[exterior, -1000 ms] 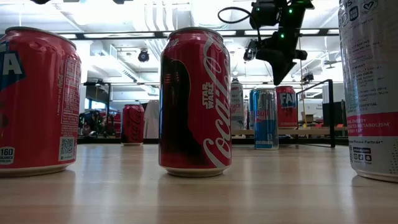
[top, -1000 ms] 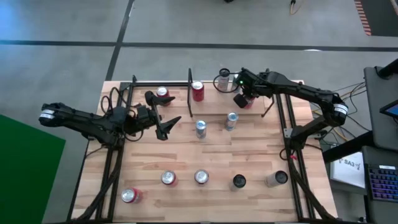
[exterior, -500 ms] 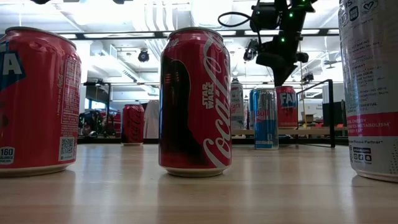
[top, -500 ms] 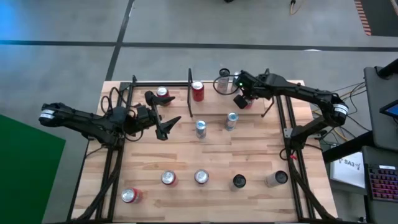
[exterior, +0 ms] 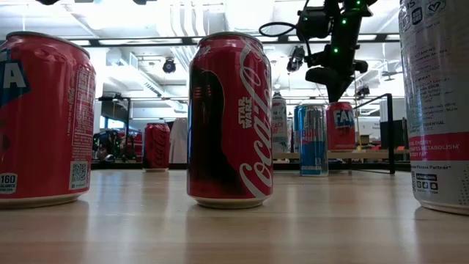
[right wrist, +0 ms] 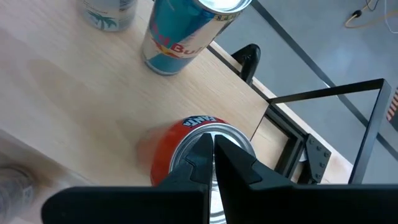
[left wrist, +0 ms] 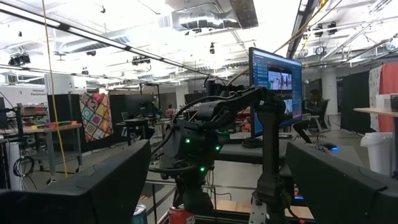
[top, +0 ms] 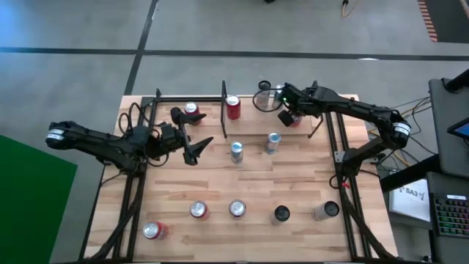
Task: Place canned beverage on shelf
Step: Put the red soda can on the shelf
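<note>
A red Fanta can (top: 295, 122) stands upright on the light wood at the far right, beside the shelf's black rail (right wrist: 292, 99). My right gripper (right wrist: 213, 138) is shut and points steeply down right above the can's top (exterior: 341, 107). The shelf (top: 190, 97) spans the table's far side; two red cans (top: 192, 110) (top: 233, 108) and a pale can (top: 262, 95) stand within its frame. My left gripper (top: 192, 138) hovers open at the left, near the leftmost red can, with nothing between its fingers (left wrist: 93, 193). My right gripper's shut fingertips (right wrist: 205, 144) hang over the silver top (right wrist: 233, 134) of the Fanta can, coming from above. I cannot tell whether they touch it. The can stands upright on the wood.
A Red Bull can (right wrist: 180, 34) and a silver can (top: 237, 152) stand on the shelf, close to the Fanta can. Several more cans (top: 237, 209) line the table's near side. A black shelf post (top: 224, 110) rises between the two red cans.
My right gripper has tipped to point more steeply down and has shifted a little, so that its tip now stands over the Fanta can. Its fingers stay shut. No can has moved.
</note>
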Robot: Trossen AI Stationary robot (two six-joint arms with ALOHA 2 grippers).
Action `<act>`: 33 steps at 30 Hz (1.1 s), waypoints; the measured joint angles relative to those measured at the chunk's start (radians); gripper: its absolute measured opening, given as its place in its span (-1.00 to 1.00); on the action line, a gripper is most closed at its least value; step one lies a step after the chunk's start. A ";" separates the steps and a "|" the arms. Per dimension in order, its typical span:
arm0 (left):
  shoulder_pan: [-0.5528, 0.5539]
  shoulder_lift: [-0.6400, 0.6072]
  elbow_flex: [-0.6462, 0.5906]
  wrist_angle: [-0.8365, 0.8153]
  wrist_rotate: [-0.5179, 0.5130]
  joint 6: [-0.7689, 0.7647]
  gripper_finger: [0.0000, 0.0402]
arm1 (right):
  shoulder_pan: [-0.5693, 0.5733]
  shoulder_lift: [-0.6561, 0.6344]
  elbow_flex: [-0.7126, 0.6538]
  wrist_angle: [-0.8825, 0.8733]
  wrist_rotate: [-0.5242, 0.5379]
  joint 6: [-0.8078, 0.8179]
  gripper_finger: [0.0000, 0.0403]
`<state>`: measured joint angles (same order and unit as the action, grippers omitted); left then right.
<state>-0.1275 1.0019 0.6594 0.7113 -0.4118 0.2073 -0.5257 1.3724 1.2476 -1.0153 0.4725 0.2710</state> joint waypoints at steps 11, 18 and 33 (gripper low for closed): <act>0.000 0.000 0.000 0.000 0.000 -0.008 0.79 | -0.012 -0.002 0.000 -0.022 0.004 0.018 -0.96; 0.000 0.000 0.000 0.000 0.000 -0.008 0.79 | -0.015 -0.003 0.006 -0.033 0.015 0.016 -0.96; 0.000 0.000 0.000 0.000 0.002 -0.011 0.79 | -0.009 -0.127 0.081 -0.073 -0.248 -0.028 -0.96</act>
<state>-0.1276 1.0019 0.6594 0.7109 -0.4099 0.1959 -0.5346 1.2454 1.3288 -1.0880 0.2240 0.2432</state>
